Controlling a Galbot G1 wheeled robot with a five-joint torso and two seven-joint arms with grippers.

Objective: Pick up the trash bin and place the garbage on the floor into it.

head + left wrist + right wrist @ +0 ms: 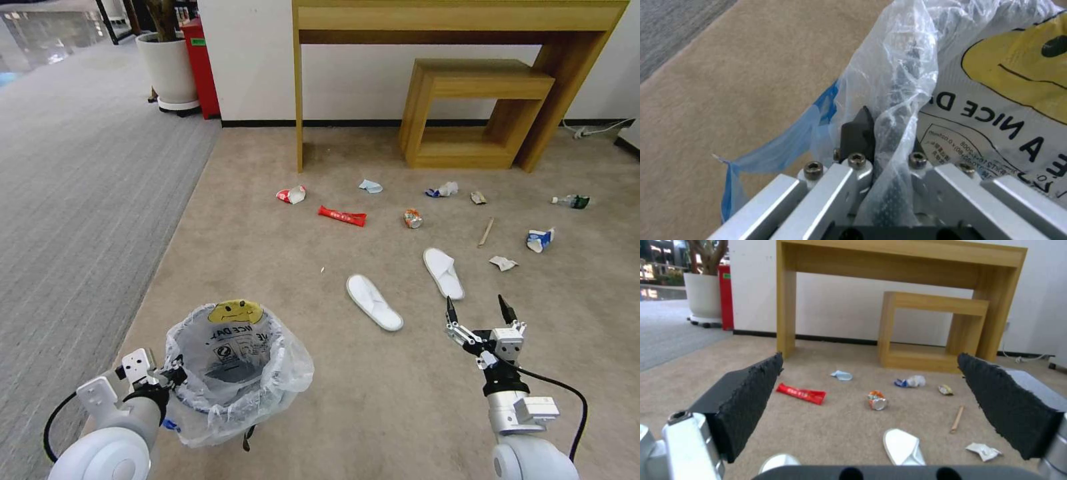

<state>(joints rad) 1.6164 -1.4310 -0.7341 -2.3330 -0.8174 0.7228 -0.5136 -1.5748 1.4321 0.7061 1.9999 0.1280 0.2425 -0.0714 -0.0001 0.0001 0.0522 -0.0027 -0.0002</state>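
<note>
Beige short-pile floor: left tool pinches the crinkly-bagged round trash bin; right tool gapes.

Right hand held well above the beige carpet, its two black pads spread wide apart, nothing between them. Between the pads, on the carpet: red wrapper, crushed can, wooden stick, white slipper, crumpled paper. Wooden console and smaller wooden stool stand at the wall behind.
</note>
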